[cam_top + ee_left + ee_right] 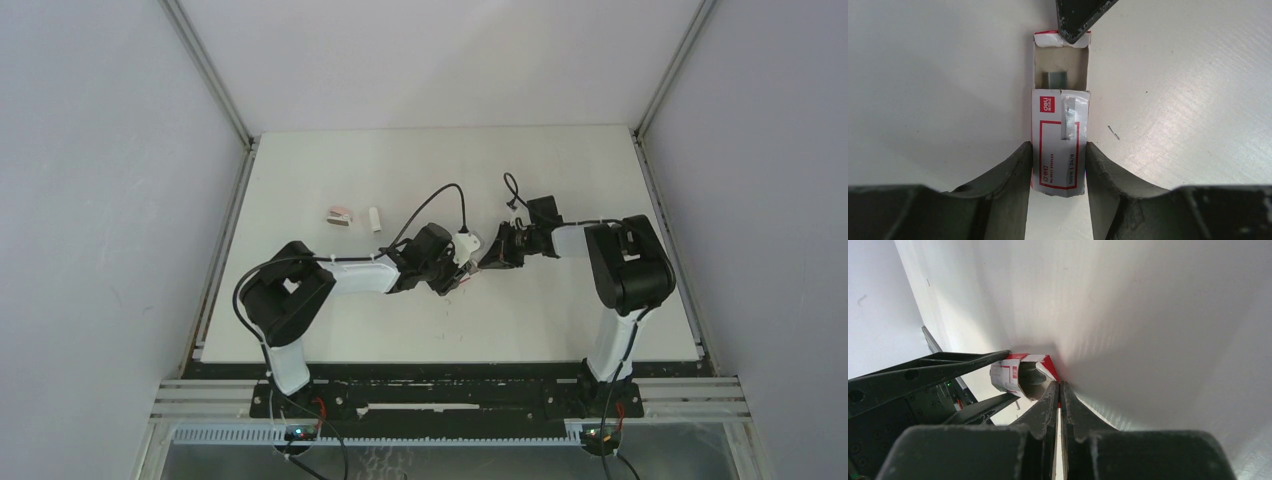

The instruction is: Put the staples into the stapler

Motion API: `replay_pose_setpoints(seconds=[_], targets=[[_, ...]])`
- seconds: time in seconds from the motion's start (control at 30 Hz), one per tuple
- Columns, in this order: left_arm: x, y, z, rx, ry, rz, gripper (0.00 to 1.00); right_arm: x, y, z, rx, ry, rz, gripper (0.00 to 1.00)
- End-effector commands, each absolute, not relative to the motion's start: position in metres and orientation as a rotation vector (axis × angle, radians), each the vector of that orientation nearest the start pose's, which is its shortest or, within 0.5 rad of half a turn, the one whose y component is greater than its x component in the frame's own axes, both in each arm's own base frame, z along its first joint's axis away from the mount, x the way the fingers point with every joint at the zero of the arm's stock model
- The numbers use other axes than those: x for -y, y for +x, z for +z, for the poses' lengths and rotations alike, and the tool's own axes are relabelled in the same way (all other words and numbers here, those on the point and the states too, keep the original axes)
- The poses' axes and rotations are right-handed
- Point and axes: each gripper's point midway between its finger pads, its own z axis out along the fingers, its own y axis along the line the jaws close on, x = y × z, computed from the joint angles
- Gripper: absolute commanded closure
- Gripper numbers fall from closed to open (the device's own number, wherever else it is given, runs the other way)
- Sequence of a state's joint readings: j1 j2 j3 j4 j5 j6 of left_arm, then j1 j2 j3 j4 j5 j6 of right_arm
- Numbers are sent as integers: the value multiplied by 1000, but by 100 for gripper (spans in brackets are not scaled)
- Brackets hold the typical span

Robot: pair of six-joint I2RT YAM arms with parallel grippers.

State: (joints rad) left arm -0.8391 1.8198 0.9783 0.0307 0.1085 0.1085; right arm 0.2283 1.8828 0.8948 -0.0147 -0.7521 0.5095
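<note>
I hold the box clamped in my left claw, right claw pinched shut on its drawn-out tray; staples exposed, none loaded yet.

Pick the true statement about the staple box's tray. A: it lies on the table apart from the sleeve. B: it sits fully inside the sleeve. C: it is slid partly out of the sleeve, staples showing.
C: in the left wrist view the tray juts from the sleeve with a staple strip lying in it, the left gripper clamped on the sleeve.
</note>
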Motion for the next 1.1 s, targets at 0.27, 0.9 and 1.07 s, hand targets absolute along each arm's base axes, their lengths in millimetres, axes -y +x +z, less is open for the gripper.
replay_pose_setpoints(seconds=[0.27,0.9,1.07], targets=[[322,278,12,-2168,1199,-396,54,-191,329,25,-2583,26,1096,100],[313,284,15,-2153,1176,-327,49,-149,335,23,-2592,119,916,100],[311,285,20,-2142,1155,-324,38,-146,335,27,-2578,119,903,94]])
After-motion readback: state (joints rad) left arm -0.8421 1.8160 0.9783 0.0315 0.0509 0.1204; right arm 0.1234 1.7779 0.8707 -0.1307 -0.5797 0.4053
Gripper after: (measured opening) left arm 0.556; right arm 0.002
